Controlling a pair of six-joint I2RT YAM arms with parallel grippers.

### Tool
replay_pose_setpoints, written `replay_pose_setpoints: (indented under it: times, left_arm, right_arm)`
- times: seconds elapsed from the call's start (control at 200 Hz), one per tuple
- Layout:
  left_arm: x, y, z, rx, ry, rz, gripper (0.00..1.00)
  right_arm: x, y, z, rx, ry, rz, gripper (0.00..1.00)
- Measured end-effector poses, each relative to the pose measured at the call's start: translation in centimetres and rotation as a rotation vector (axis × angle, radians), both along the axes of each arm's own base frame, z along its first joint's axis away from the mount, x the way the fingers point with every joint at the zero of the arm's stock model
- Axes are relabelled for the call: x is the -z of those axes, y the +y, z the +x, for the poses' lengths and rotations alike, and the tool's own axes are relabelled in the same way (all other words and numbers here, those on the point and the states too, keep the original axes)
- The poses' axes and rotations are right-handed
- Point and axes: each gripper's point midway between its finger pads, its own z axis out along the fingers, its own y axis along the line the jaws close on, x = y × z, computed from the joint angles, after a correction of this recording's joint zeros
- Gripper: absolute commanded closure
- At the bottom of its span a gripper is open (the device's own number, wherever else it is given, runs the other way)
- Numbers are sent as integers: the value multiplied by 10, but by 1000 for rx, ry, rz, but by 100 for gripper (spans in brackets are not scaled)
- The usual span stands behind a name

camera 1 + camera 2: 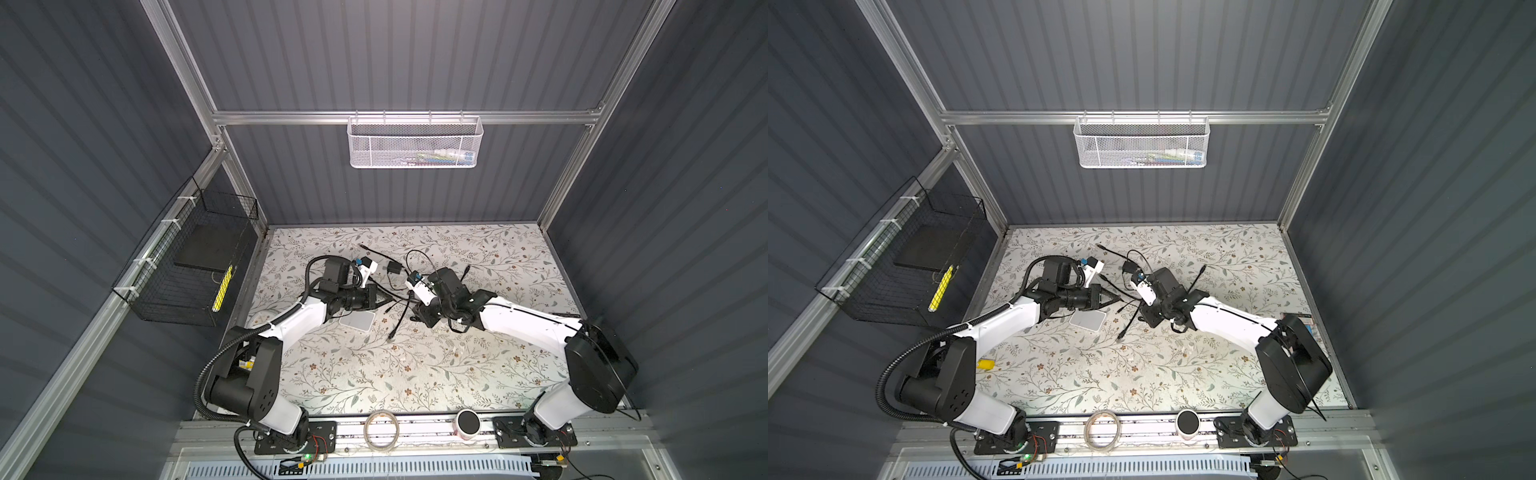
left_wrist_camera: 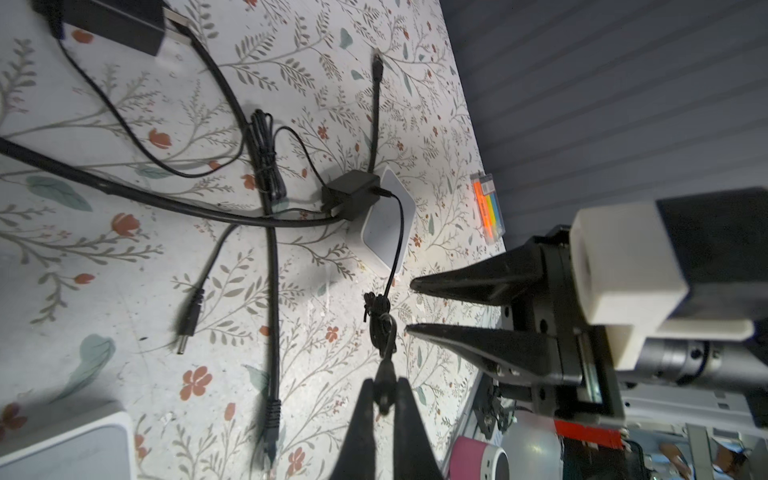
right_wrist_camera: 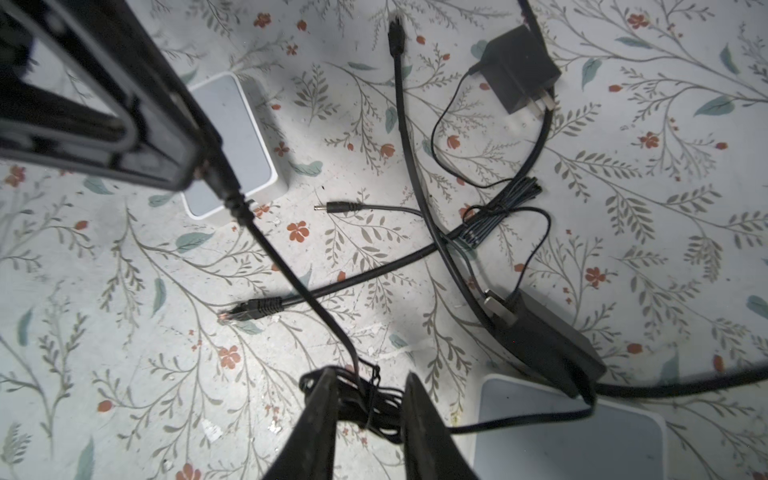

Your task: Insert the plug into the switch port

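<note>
My left gripper [image 2: 384,388] is shut on a small black barrel plug [image 2: 383,380], held above the floral table. Its thin cable runs to a tied cable bundle [image 3: 365,409]. My right gripper [image 3: 369,374] is open, its fingers standing on either side of that bundle. In both top views the grippers [image 1: 392,298] [image 1: 1142,318] nearly meet at mid-table. One white switch box [image 1: 357,322] lies just under the left gripper. A second white box [image 3: 569,432] lies below the right arm with a black adapter [image 3: 548,345] resting on it. No port shows.
Loose black network cables [image 3: 249,309], another barrel plug [image 3: 336,206] and a second adapter [image 3: 523,66] cross the table between the arms. Sticky notes [image 2: 488,208] lie by the right wall. A tape roll [image 1: 380,430] and a pink-and-white cylinder [image 1: 468,424] sit on the front rail.
</note>
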Motion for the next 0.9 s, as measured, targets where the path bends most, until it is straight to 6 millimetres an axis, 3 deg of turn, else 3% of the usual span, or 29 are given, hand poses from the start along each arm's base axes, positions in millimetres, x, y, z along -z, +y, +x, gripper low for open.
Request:
replay_pose_setpoints:
  times: [0.265, 0.9]
  left_arm:
    - [-8, -3, -11, 81, -2, -4, 100]
    - [-7, -5, -17, 111, 19, -21, 100]
  right_arm:
    - [-26, 28, -12, -156, -4, 115, 75]
    - [-28, 48, -17, -217, 9, 170, 82]
